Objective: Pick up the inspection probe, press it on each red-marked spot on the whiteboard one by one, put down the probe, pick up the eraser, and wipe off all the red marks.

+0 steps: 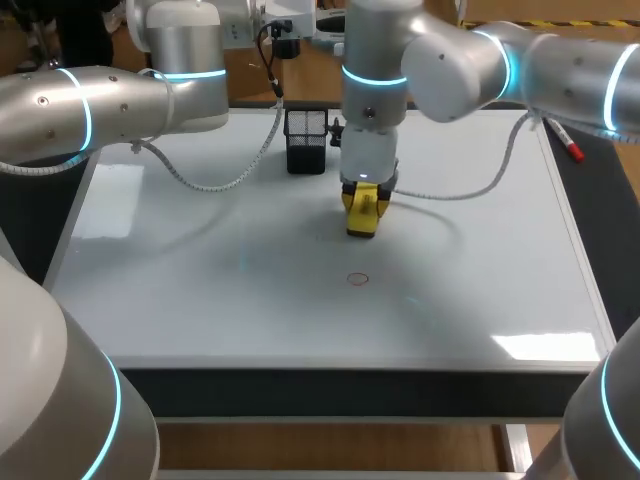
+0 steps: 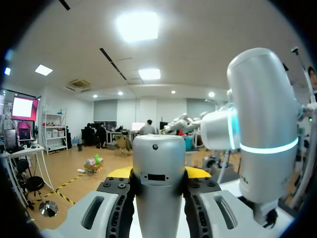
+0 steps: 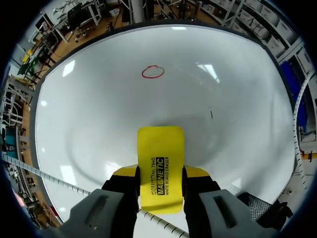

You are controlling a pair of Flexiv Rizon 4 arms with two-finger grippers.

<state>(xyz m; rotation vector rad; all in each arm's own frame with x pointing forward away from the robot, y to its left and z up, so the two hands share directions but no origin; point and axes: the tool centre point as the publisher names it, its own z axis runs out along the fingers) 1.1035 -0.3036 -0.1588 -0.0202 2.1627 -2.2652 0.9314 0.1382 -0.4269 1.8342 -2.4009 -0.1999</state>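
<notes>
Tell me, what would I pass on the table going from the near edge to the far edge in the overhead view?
Red circle mark → yellow eraser held in the right gripper → black mesh holder.

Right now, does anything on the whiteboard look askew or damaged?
Nothing stands out. The eraser sits straight between the fingers of the right gripper, one red circle marks the whiteboard, and the mesh holder stands upright.
</notes>
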